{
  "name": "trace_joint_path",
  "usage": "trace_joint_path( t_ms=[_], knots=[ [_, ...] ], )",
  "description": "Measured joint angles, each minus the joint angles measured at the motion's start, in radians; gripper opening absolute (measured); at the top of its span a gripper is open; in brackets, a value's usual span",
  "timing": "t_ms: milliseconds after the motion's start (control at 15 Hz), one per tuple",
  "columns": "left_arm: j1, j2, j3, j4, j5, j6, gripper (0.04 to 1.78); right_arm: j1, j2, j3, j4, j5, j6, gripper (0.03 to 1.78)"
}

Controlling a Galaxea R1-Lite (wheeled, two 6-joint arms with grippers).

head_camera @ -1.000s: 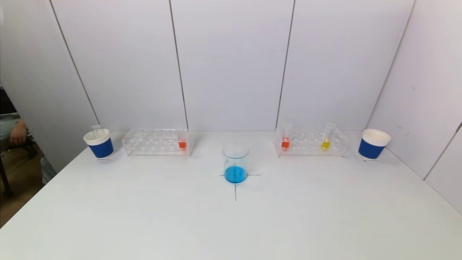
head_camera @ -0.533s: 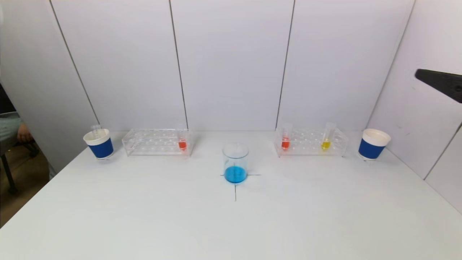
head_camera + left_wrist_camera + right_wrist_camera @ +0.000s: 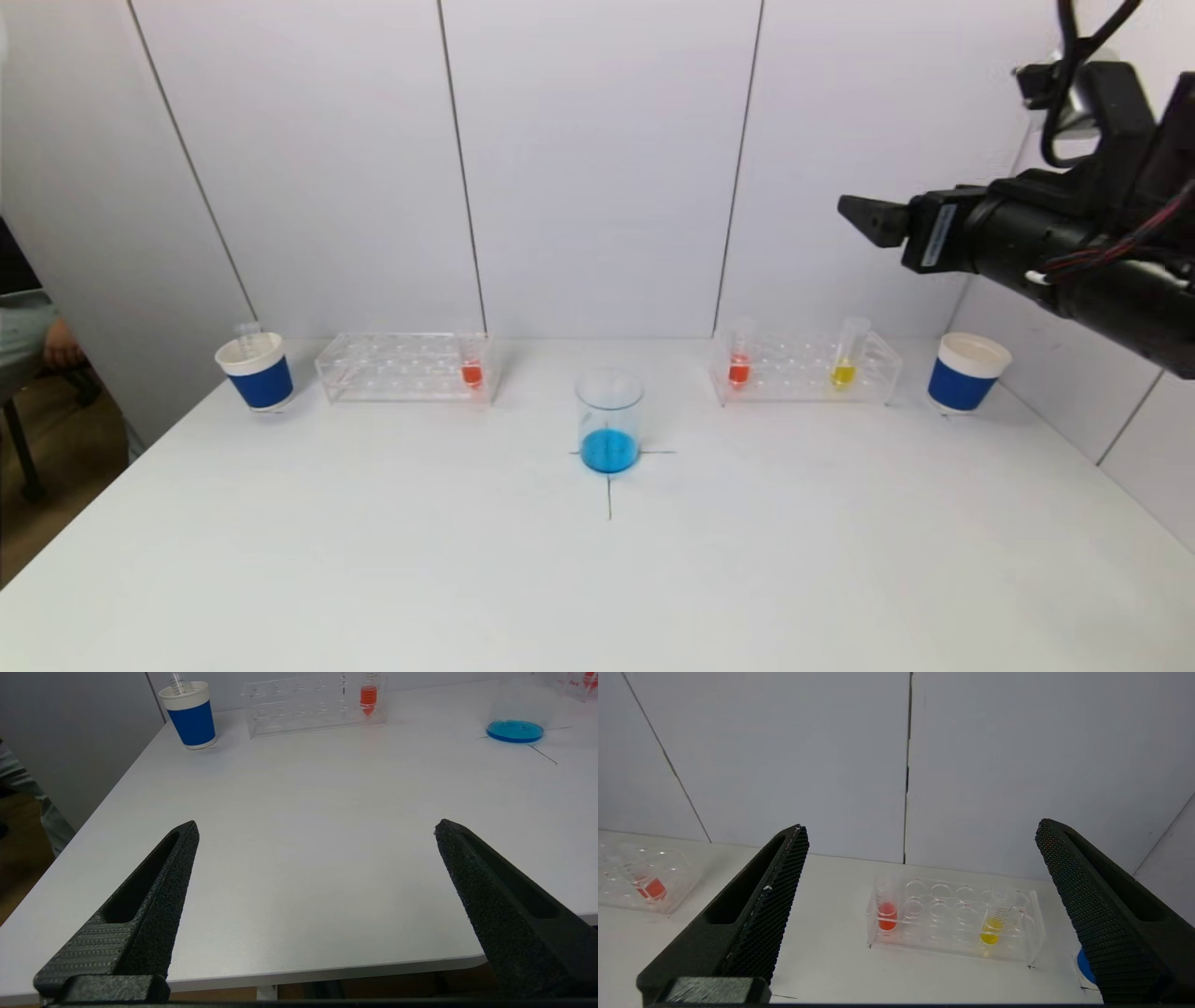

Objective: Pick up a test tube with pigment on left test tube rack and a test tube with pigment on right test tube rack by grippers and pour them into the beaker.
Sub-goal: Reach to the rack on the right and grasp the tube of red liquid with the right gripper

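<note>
White panels close in the back and right of a white table [image 3: 373,560], and everything sits in a row along the far edge. Dead centre, on a drawn cross, stands the beaker [image 3: 609,420] with blue liquid in the bottom. Off to the robot's left lies the left test tube rack [image 3: 403,367], clear plastic, with one orange tube [image 3: 471,366] upright at its inner end, the end nearest the beaker. Further left, a blue-and-white paper cup [image 3: 256,371] holds an empty tube. On the other side, the right test tube rack [image 3: 805,368] carries two: a second orange tube [image 3: 738,359] at its inner end and a yellow tube [image 3: 846,359] leaning a little toward the outer end. Another blue-and-white cup [image 3: 967,372] stands just beyond that rack.

Now the arms. The right gripper [image 3: 920,833] hangs high in the air above the right rack, well clear of it, fingers spread wide with nothing between them, the two coloured tubes framed in the gap. The left gripper [image 3: 316,828] hangs in the air by the table's near edge, far from its rack, also gaping wide and holding nothing.
</note>
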State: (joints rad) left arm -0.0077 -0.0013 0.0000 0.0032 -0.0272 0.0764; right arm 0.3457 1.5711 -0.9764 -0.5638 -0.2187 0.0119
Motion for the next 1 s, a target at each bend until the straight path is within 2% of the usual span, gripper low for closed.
trace_joint_path(
  t_ms=[200, 867, 1000],
  knots=[
    [0.000, 0.000, 0.000, 0.000, 0.000, 0.000, 1.76, 0.014, 0.120, -0.003, -0.089, -0.021, 0.006, 1.77],
    [0.000, 0.000, 0.000, 0.000, 0.000, 0.000, 1.76, 0.010, 0.403, 0.000, -0.312, -0.025, 0.012, 1.77],
    [0.000, 0.000, 0.000, 0.000, 0.000, 0.000, 1.76, 0.008, 0.447, -0.001, -0.353, -0.040, 0.013, 1.77]
  ],
)
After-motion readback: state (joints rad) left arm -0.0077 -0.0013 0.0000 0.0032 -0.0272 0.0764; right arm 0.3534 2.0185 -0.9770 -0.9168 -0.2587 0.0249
